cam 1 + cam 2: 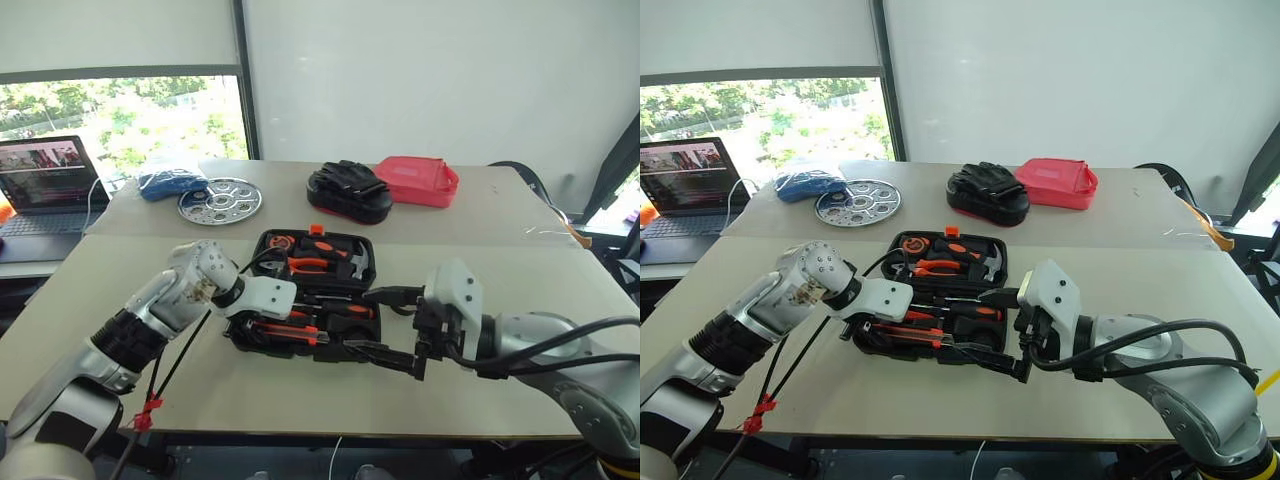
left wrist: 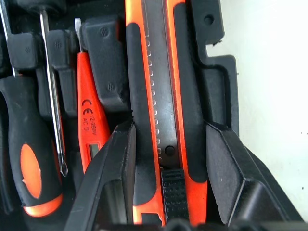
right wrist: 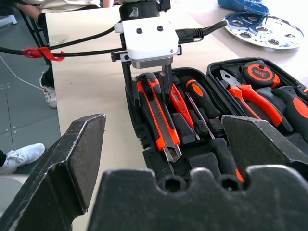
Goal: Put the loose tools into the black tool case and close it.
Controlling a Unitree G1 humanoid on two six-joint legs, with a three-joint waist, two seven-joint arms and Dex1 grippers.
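Observation:
The black tool case [image 1: 366, 245] lies open on the table, with pliers [image 3: 250, 98] and a round tape [image 3: 255, 73] in its far half. In the near half an orange-and-black screwdriver [image 2: 29, 159] and a slim orange pen-like tool [image 2: 89, 120] rest in their slots. My left gripper [image 2: 168, 127] points down over the case's near left part. Its fingers press both sides of the orange-black utility knife [image 3: 161, 122], which lies along its slot. My right gripper [image 1: 385, 325] hovers open at the case's near right corner, holding nothing.
At the back of the table are a round perforated steel plate [image 1: 220, 200], a blue bundle [image 1: 170, 182], a black glove heap [image 1: 348, 190] and a red pouch [image 1: 417, 180]. A laptop [image 1: 45, 175] stands far left. A cable with a red tie [image 1: 150, 412] hangs from my left arm.

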